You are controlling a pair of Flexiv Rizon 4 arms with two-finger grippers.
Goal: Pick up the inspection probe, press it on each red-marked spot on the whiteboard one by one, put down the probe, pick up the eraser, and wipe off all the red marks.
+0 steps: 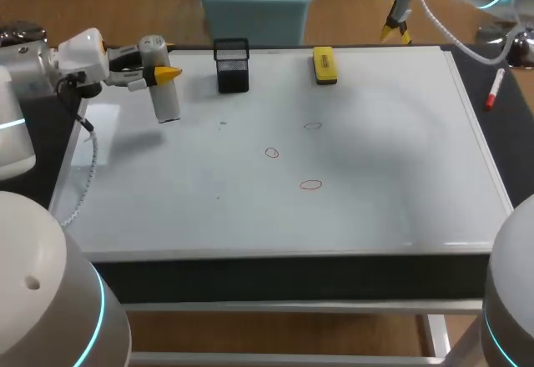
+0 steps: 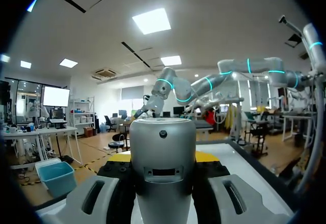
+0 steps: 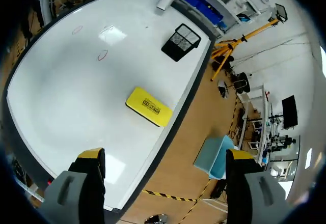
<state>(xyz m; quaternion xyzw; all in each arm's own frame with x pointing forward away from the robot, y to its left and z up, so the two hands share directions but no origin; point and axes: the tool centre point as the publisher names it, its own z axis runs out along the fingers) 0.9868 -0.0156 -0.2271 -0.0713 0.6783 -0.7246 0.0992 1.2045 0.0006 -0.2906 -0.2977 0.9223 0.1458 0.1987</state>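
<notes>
Fingers (image 1: 169,73) of my left gripper (image 1: 158,72) clamp the inspection probe (image 1: 167,100), ready for pressing.
I hold it nose-down between them, seemingly clear of the whiteboard (image 1: 375,175) so it can travel. The mesh holder (image 1: 232,65) stands just beside, and the red marks (image 1: 310,185) lie well ahead. Farther off, my right gripper (image 3: 165,155) hangs spread wide and empty, the yellow eraser (image 3: 149,107) ahead of it, likely parked for the wipe.

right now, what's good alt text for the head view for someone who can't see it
The left arm's jaws hold a grey probe above the back left of a whiteboard. Three red marks sit near the board's middle, with a black mesh cup and a yellow eraser along the back edge. The right arm's jaws hang past the back right corner.
</notes>
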